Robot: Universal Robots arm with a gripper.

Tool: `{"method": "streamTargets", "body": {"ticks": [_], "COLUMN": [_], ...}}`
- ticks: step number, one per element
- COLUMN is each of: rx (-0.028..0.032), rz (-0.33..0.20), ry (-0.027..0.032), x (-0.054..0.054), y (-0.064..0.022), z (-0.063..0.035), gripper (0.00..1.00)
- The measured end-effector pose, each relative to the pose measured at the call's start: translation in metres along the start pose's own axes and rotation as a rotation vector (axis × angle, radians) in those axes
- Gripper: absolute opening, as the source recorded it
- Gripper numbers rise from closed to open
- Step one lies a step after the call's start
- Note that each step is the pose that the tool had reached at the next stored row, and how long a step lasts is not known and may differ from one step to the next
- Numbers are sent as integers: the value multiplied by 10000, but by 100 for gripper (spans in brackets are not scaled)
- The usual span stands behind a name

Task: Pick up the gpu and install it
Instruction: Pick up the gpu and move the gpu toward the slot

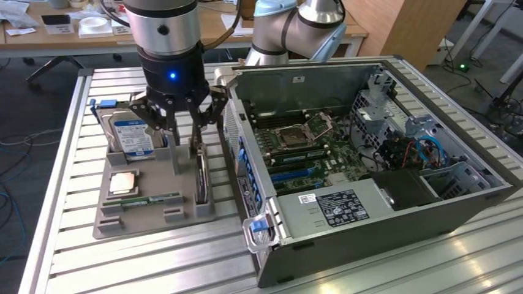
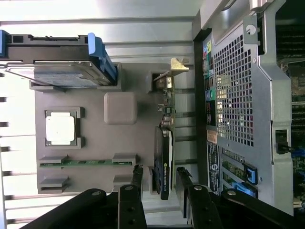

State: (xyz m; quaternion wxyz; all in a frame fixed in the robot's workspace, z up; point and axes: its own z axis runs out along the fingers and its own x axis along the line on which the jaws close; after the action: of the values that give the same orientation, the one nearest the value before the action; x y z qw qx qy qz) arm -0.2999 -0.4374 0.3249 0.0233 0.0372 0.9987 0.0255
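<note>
My black gripper (image 2: 159,177), jaws about half open, straddles the gpu (image 2: 163,160), one finger each side w/ gaps. Big sheet-metal PC case (image 2: 238,95) w/ perforated rear sits just beside; then the matte grey tray (image 2: 95,138), and the thin black gpu standing on edge in its slot nearest the case.

gripper (image 1: 184,131): you see its fingers spread apart, poised over the far end of the gpu (image 1: 202,179).
gpu: stands on edge at the exterior view's right side of the grey holder (image 1: 110,223).
hard drive (image 1: 131,136): upright at the holder's far left.
computer case (image 1: 368,202): open, just right of the holder.
</note>
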Motion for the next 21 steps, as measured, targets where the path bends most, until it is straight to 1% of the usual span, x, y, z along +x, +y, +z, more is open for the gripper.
{"method": "streamTargets", "body": {"ticks": [7,17,21], "rx": [4,5,5], "rz": [2,2,2], "ry": [43,43,45], "x": [-70,-64,-64], "y": [5,-1,-1], "z": [18,195,206], "gripper": [42,42,42]}}
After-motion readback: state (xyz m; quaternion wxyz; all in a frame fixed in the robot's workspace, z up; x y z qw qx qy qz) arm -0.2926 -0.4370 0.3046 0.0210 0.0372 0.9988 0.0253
